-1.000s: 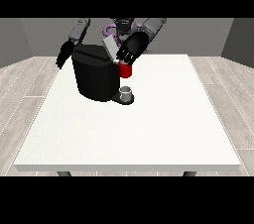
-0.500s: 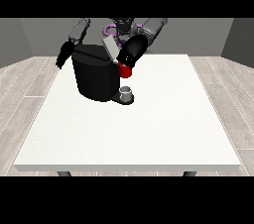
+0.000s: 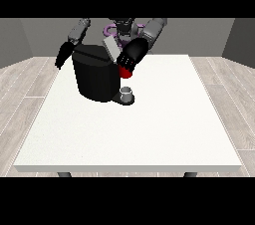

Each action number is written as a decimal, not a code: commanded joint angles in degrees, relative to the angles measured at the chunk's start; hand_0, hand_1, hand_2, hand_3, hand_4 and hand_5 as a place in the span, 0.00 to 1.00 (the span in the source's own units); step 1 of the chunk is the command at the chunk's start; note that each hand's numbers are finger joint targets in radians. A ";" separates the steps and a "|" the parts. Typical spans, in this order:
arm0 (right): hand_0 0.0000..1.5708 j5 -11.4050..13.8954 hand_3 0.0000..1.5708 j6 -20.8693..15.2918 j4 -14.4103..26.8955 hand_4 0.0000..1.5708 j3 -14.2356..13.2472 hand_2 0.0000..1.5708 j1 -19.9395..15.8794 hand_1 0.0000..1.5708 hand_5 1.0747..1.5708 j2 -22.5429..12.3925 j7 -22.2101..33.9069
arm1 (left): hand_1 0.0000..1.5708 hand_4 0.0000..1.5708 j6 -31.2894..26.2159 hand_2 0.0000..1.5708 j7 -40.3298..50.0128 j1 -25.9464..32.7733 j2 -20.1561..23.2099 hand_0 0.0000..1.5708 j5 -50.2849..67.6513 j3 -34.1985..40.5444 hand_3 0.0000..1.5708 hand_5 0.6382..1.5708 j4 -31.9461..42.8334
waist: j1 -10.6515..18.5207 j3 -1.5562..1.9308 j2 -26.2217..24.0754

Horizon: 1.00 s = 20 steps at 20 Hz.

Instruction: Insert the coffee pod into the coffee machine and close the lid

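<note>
Coffee machine (image 3: pixel 97 77) stood on the white table (image 3: pixel 149 129), with one hand (image 3: pixel 130 56) at its top by a red thing (image 3: pixel 125 72), fingers unclear, and the other hand (image 3: pixel 63 56) hanging straight beside it.

A coffee machine (image 3: pixel 97 77) stands on the table (image 3: pixel 149 129), towards its far left; a cup (image 3: pixel 127 92) sits at the machine's front right.

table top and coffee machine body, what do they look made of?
Table: white, matte, faintly speckled top, probably laminate or painted board. Coffee machine: black, smooth, dull sheen with no bright highlights, likely moulded plastic. Neither look settles it.
</note>
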 commanded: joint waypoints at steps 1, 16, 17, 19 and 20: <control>0.00 1.25 0.00 -1.02 1.47 0.00 -0.06 0.00 -0.24 0.00 1.00 -0.32 -2.41 | 0.79 0.00 0.84 0.77 0.14 -2.45 -0.62 0.79 0.13 0.51 0.61 1.00 -0.39 | 0.00 -0.09 1.28; 0.00 2.12 0.00 -0.25 -1.88 0.14 1.98 0.00 -1.33 0.00 1.00 0.03 1.66 | 0.52 0.00 5.35 0.58 -5.63 -2.29 4.14 0.52 -3.28 0.28 0.42 1.00 1.57 | -2.19 -0.11 4.01; 0.00 3.90 0.00 -3.74 -2.37 0.07 2.41 0.00 -3.80 0.00 1.00 1.76 0.62 | 0.47 0.00 7.41 0.55 -6.71 -3.72 5.21 0.47 -3.72 0.50 0.42 1.00 0.78 | -1.24 -0.12 7.08; 0.00 1.39 0.00 -0.40 -1.45 0.10 0.83 0.00 -0.45 0.00 1.00 -0.28 0.15 | 0.00 0.00 8.86 0.44 -5.28 0.26 2.88 0.00 -4.91 -0.84 0.35 1.00 0.48 | -1.43 -0.10 3.55; 0.00 2.20 0.00 -1.55 -0.77 0.10 0.83 0.00 -2.70 0.00 1.00 0.13 1.35 | 0.00 0.00 7.19 0.43 -4.64 -2.08 3.84 0.00 -5.46 -1.16 0.34 1.00 0.62 | -0.74 -0.10 3.81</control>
